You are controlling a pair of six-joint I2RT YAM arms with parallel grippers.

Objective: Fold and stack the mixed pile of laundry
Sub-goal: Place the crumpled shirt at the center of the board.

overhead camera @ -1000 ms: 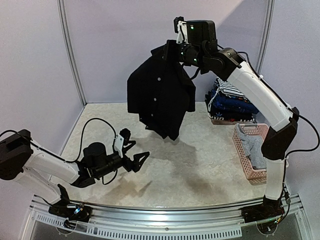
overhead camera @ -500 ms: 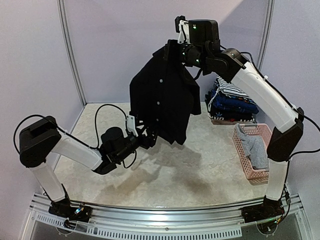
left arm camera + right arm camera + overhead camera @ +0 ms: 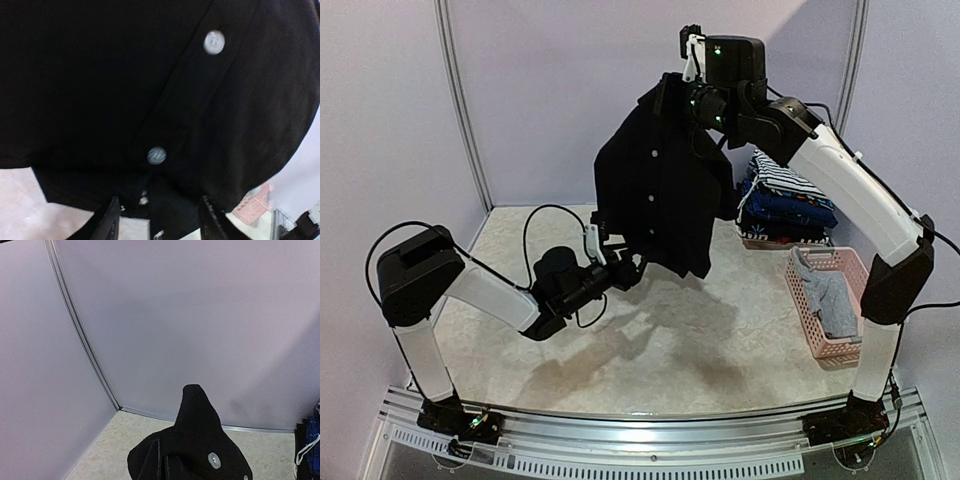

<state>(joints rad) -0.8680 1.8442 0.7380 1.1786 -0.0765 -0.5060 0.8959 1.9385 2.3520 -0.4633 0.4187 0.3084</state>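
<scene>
— Shirt first: where was it?
— The black shirt (image 3: 660, 190) hung in the air over the counter (image 3: 720, 340), clear of its surface. Its top was bunched at the right end effector (image 3: 688, 92), which was raised high near the back wall. The cloth draped down from there, with a row of white buttons (image 3: 214, 41) showing on the placket.
— So the right end effector had it?
— Yes, it was closed tight on the upper part of the shirt. In the right wrist view a peak of black cloth rose at the bottom edge, and the fingers themselves showed in front of it.
— And the left one?
— The left end effector (image 3: 625, 265) sat at the lower hem, reaching in from the left. From the left wrist camera its two fingers (image 3: 107, 222) stood apart, partly open, with a flap of the hem lying in the gap between them. I couldn't tell whether either finger touched the cloth.
— Where was the rest of the laundry?
— A folded stack (image 3: 785, 205) sat at the back right of the counter, a black-and-white striped piece (image 3: 780, 178) on top and blue beneath. Just in front of it stood the pink basket (image 3: 830, 348), with a grey garment (image 3: 830, 300) lying inside
</scene>
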